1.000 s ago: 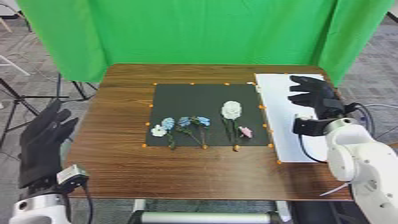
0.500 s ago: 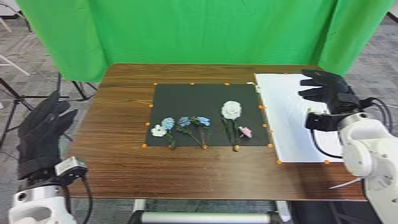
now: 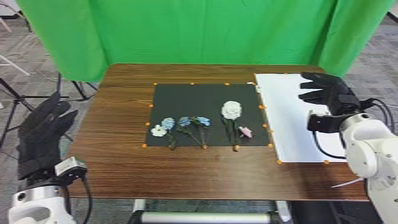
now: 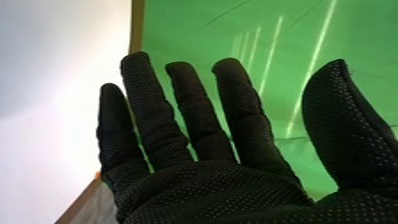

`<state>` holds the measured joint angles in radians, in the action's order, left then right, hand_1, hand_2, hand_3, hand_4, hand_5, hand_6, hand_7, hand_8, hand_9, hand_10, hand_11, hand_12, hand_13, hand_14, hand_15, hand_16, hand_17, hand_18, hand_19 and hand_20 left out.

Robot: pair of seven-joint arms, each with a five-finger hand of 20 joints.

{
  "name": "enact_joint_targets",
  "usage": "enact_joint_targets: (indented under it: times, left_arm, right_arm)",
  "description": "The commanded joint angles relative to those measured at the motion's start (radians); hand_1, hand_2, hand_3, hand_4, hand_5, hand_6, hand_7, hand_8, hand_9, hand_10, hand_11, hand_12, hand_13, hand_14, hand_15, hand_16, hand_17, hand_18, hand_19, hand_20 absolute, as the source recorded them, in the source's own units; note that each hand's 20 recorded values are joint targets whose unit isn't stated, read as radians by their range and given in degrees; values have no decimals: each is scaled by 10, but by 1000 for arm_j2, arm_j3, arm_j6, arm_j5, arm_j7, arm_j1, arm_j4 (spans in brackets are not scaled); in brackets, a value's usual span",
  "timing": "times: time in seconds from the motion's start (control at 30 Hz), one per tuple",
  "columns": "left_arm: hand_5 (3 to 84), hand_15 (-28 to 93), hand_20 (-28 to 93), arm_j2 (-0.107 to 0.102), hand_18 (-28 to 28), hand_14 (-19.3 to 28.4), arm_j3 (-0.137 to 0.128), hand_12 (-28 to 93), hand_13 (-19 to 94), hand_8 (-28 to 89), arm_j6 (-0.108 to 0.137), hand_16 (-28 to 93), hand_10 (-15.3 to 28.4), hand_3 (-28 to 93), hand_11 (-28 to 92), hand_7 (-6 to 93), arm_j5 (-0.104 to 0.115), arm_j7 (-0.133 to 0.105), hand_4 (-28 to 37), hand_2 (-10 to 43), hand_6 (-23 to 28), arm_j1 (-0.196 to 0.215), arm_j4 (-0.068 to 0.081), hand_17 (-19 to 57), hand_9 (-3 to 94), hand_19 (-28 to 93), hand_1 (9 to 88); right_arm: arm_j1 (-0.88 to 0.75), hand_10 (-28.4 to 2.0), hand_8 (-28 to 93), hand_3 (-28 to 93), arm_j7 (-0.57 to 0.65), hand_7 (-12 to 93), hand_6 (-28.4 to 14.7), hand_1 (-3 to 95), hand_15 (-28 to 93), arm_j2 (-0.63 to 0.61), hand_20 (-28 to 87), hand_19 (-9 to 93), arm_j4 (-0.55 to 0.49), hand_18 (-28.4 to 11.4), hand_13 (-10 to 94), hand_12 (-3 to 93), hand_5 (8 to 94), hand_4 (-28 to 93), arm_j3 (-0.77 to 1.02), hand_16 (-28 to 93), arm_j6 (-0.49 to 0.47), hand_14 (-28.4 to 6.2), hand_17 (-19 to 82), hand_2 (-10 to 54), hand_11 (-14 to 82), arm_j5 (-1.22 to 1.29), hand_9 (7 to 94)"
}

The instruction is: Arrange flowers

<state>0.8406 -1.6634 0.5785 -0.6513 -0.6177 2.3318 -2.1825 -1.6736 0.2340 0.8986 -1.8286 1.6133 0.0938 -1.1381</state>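
Black mat (image 3: 200,94), centre frame, holds blue flowers (image 3: 203,121) lower left, pink flower (image 3: 246,132) lower right. Large white flower (image 3: 231,109), right half, lies near-vertical, bloom up-frame. Right hand (image 3: 332,96), right, and left hand (image 3: 37,146), far left, are released, fingers extended.

No text, label, brand, number or sign is reading legibly in either the head view or the right wrist view.
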Motion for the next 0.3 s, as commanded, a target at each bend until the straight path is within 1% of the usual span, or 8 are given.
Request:
enact_joint_targets:
  times: [0.03, 0.2, 0.23, 0.27, 0.3]
  left_arm:
    - [351, 586, 35, -1, 208, 244, -3, 57, 192, -112, 3, -153, 176, 820, 316, 141, 5, -5, -205, 31, 61, 16, -2, -102, 306, 555, 260]
    - [350, 586, 35, 10, 208, 243, -7, 56, 192, -111, -4, -154, 176, 819, 314, 141, -11, 7, -205, 32, 61, 12, -3, -102, 305, 554, 260]
    - [350, 586, 35, 5, 208, 243, -4, 57, 192, -111, -1, -154, 176, 818, 314, 141, -3, 1, -205, 32, 61, 12, -2, -102, 305, 554, 260]
    - [350, 586, 35, 6, 208, 243, -6, 57, 192, -111, -1, -154, 176, 817, 314, 141, -2, 1, -205, 32, 61, 13, -3, -102, 305, 554, 260]
    - [350, 586, 35, 1, 208, 243, -5, 58, 192, -111, 1, -154, 176, 817, 314, 141, 2, -4, -205, 32, 61, 16, -3, -102, 304, 554, 260]
  right_arm:
    - [-6, -182, -119, 882, -1, 158, -55, 126, 432, -2, 124, 552, 3, -241, 350, 143, 441, -259, 8, 95, 12, -215, 47, 135, 146, 7, 441]
    - [-4, -181, -119, 882, 6, 157, -54, 127, 432, 2, 126, 552, 5, -242, 351, 143, 442, -259, 10, 95, 3, -215, 46, 135, 146, -1, 442]
    - [-6, -181, -119, 882, 3, 158, -54, 127, 432, 1, 127, 552, 5, -242, 351, 142, 443, -259, 11, 95, 5, -214, 46, 135, 146, 5, 442]
    - [-5, -181, -119, 882, 6, 158, -54, 126, 432, 1, 127, 552, 5, -242, 351, 142, 443, -258, 9, 95, 9, -214, 46, 135, 146, 2, 442]
    - [-4, -181, -119, 882, 4, 158, -54, 127, 432, -2, 127, 552, 5, -242, 351, 142, 443, -258, 6, 95, 12, -215, 46, 135, 146, 1, 442]
